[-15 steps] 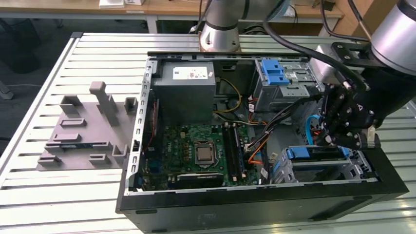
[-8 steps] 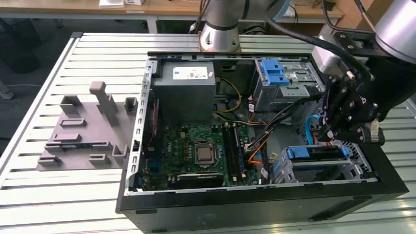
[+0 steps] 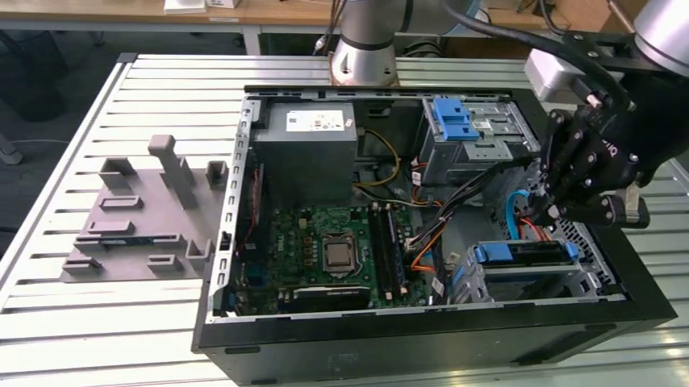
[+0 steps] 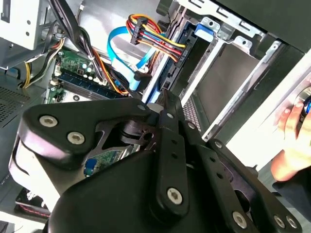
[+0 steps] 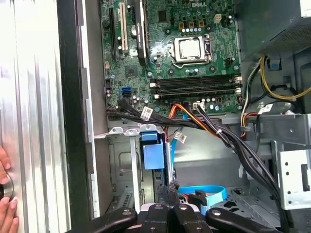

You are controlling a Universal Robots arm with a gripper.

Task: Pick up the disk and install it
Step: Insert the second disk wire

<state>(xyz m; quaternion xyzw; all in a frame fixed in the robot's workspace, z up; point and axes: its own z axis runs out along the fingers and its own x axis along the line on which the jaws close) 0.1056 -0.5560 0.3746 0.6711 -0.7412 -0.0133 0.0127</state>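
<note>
Disk [image 3: 524, 253] sits in metal bay [image 3: 538, 282] at lower corner of computer case [image 3: 431, 339], toward exterior view's right; blue bracket edge up. In first wrist view, blue bracket [image 5: 152, 154] inside bay frame. Tool [image 3: 560, 211] hovers just above disk, fingers [image 5: 167, 213] pressed together, holding nothing. Blue cable [image 4: 124, 58] and coloured wires [image 4: 155, 41] near. Person's hand [image 5: 6, 194] on bench [image 3: 161, 97] edge.

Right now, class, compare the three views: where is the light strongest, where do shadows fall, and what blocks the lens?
Exterior view: even light on the slatted table, shade inside the computer case. Second wrist view: the dark gripper blocks the foreground. First wrist view: the table glares pale, the motherboard is evenly lit.
</note>
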